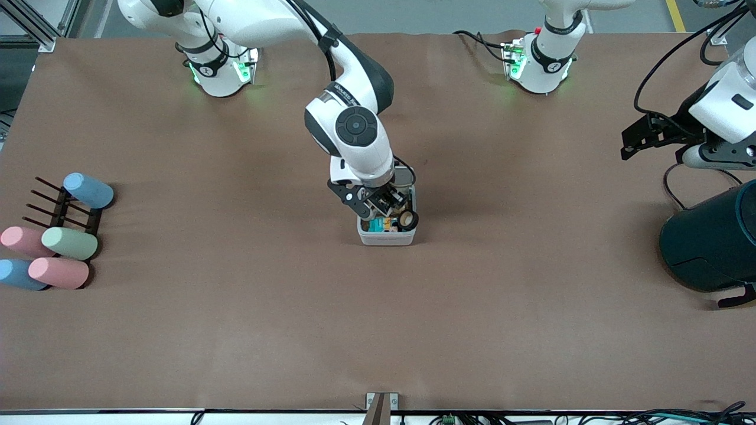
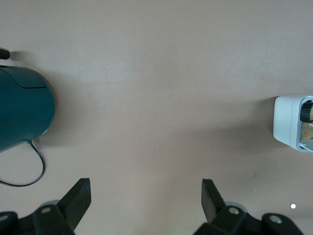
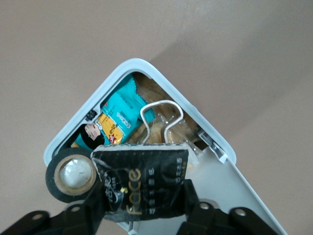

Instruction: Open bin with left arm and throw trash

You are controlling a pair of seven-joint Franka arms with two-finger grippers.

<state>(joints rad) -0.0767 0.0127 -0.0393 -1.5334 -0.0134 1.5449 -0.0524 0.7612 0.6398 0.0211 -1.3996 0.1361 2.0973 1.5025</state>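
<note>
Disposal under way: we release the black packet point(image 3: 142, 183) from the right gripper point(image 3: 142, 208) over the open bin point(image 1: 387, 237) mid-bench, tape roll point(image 3: 72, 175) on its rim; left gripper point(image 2: 145, 198) waits spread, empty, near the teal cylinder point(image 2: 22, 108). Next, we judge, the right arm draws away.

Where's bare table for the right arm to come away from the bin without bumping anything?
Bare table runs between the bin and the cylinder rack, and from the bin toward the teal cylinder. It is crowded only at the bin, where the right gripper is releasing the black packet.
</note>
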